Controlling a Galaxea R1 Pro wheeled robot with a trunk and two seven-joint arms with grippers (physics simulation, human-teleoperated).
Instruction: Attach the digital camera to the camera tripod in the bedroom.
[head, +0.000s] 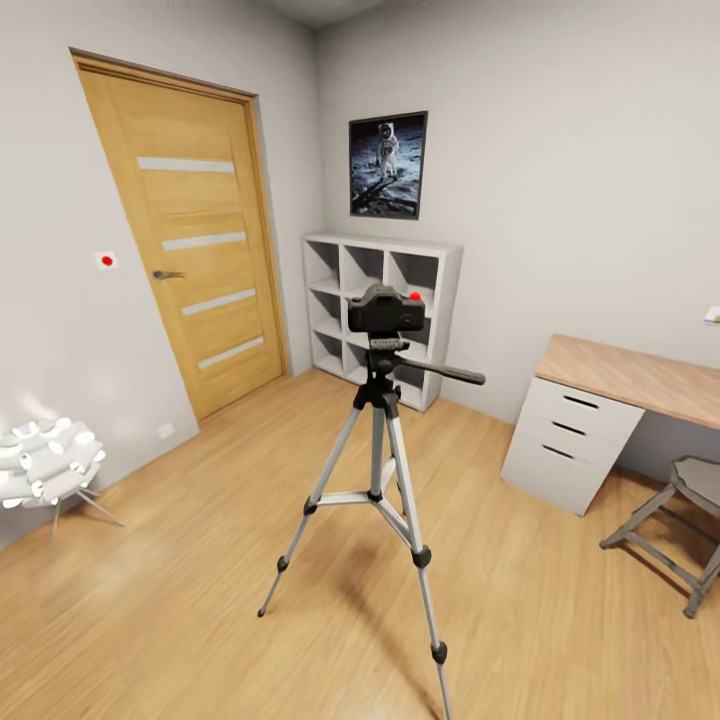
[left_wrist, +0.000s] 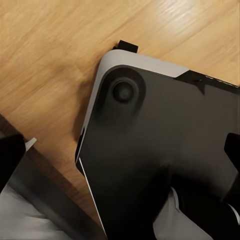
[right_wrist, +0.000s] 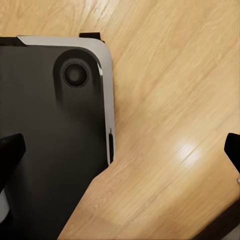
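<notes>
The digital camera (head: 385, 310), a small black body with a red dot on top, sits on the head of the camera tripod (head: 375, 470). The tripod stands upright on the wood floor mid-room, its silver legs spread and its black pan handle (head: 450, 373) pointing right. In the left wrist view, my left gripper (left_wrist: 120, 160) hangs open over my dark base (left_wrist: 160, 150) and the floor, with nothing between its fingers. In the right wrist view, my right gripper (right_wrist: 120, 155) is open too, above the base (right_wrist: 50, 125) and bare planks.
A wood door (head: 190, 240) is at the left and a white cube shelf (head: 385, 290) stands in the far corner behind the tripod. A desk (head: 630, 375) with drawers and a grey stool (head: 680, 530) are at the right. A white chair (head: 45, 460) is at the left.
</notes>
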